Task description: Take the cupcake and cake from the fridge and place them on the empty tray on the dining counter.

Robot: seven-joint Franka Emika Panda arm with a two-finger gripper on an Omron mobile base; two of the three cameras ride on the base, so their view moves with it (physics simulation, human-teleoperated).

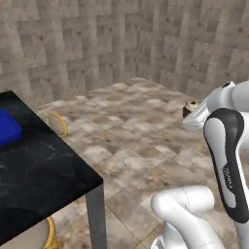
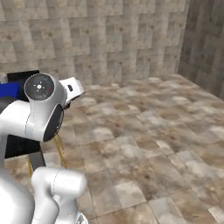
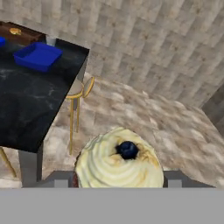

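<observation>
One cupcake point(image 3: 119, 158), cream swirl with a dark berry on top, sits between the claw point(image 3: 119, 178) fingers, gripped, up over the tiled floor point(image 3: 166, 127). One empty blue tray point(image 3: 38, 56) on the black marble counter point(image 3: 26, 105), well apart to the left. Two yellow-legged stools point(image 3: 78, 94) at the counter edge.

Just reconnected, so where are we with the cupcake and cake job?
Done: the cupcake is out of the fridge and sits in the gripper. In hand: carrying it toward the dining counter, not yet over it. Left: place it on the blue tray, which looks empty, then fetch the cake.
</observation>
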